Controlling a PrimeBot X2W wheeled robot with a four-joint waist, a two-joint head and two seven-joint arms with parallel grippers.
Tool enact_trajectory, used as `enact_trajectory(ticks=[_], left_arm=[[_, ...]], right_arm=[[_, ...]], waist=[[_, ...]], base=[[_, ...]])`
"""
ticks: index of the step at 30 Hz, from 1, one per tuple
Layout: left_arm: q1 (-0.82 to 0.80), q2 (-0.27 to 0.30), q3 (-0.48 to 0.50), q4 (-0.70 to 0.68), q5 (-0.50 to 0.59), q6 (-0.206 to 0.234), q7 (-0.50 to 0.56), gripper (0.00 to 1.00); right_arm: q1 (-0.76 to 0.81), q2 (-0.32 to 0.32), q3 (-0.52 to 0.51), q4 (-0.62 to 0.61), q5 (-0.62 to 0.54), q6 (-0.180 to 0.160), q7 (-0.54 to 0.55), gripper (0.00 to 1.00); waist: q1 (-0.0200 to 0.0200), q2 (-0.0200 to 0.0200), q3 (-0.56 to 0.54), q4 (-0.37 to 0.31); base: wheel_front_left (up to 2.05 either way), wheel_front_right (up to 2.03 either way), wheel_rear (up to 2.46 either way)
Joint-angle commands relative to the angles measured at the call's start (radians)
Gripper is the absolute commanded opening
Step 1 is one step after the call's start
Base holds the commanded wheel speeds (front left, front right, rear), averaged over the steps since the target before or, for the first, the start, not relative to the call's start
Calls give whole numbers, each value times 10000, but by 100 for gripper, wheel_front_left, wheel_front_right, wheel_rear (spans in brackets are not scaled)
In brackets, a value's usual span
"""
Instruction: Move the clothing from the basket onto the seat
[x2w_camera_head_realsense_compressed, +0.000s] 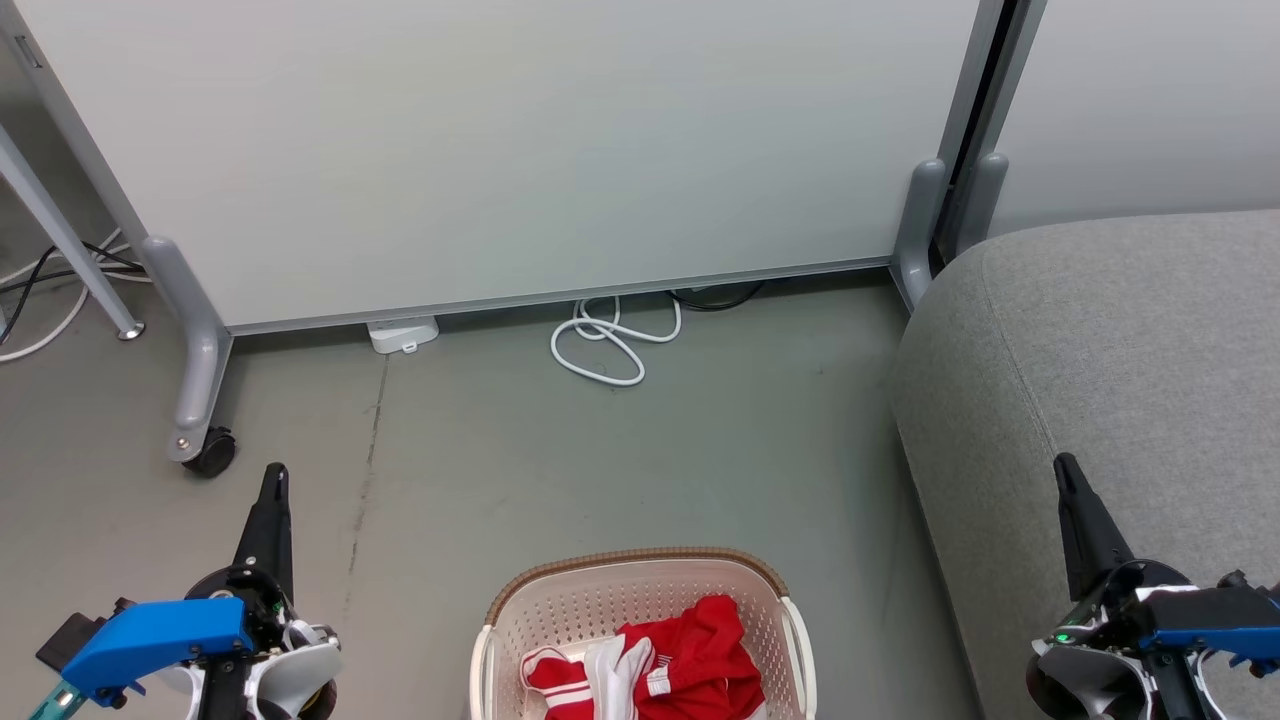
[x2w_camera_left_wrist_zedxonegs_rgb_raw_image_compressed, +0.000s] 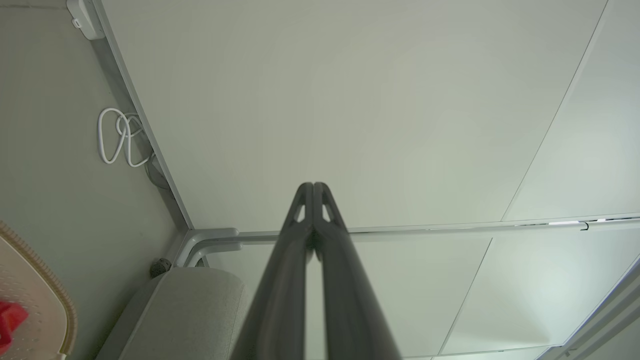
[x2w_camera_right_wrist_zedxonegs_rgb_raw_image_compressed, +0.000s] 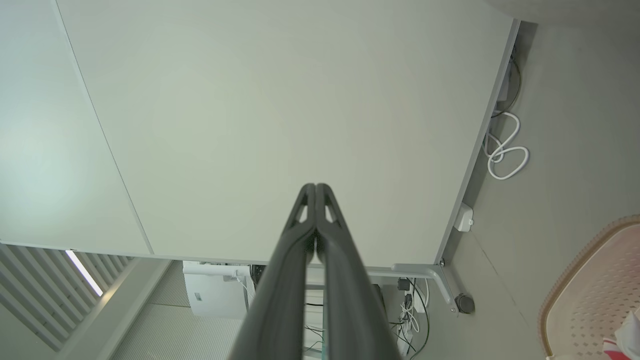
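Note:
The cream-white basket (x2w_camera_head_realsense_compressed: 560, 610) with a brown rim stands on the floor at the bottom centre of the head view. Red clothing (x2w_camera_head_realsense_compressed: 690, 660) with white panels and striped trim lies bunched inside it. The light-grey seat (x2w_camera_head_realsense_compressed: 1120, 370) fills the right side. My left gripper (x2w_camera_head_realsense_compressed: 274, 475) is shut and empty, left of the basket above the floor. My right gripper (x2w_camera_head_realsense_compressed: 1066, 467) is shut and empty over the seat's front edge. In the wrist views both finger pairs are pressed together, the left gripper (x2w_camera_left_wrist_zedxonegs_rgb_raw_image_compressed: 313, 186) and the right gripper (x2w_camera_right_wrist_zedxonegs_rgb_raw_image_compressed: 316, 187) pointing at the white panel.
A white partition panel (x2w_camera_head_realsense_compressed: 500, 150) on grey wheeled legs (x2w_camera_head_realsense_compressed: 200, 400) stands behind the basket. A coiled white cable (x2w_camera_head_realsense_compressed: 610, 345) and a white power block (x2w_camera_head_realsense_compressed: 402, 334) lie at its base. Bare grey floor (x2w_camera_head_realsense_compressed: 600, 470) lies between panel and basket.

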Motion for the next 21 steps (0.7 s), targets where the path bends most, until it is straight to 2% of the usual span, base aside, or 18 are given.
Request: enact_trajectory(ticks=[1,16,17,21], left_arm=[[-105,-8,15,-38,-42,-21,28,0],[-105,-8,15,-38,-42,-21,28,0],[2,0,-2,12,2,2,-2,100],[378,-69,-15,363,4,2,-20,100]], right_arm=[[-103,-40,-12,1,29,8,14,0],[-103,-40,-12,1,29,8,14,0],[2,2,2,8,0,0,0,100],[311,46,33,345,0,-15,-6,100]], waist=[[0,0,0,0],[0,0,0,0],[0,0,0,0],[0,0,0,0]], base=[[0,0,0],[0,0,0],[0,0,0],[0,0,0]])
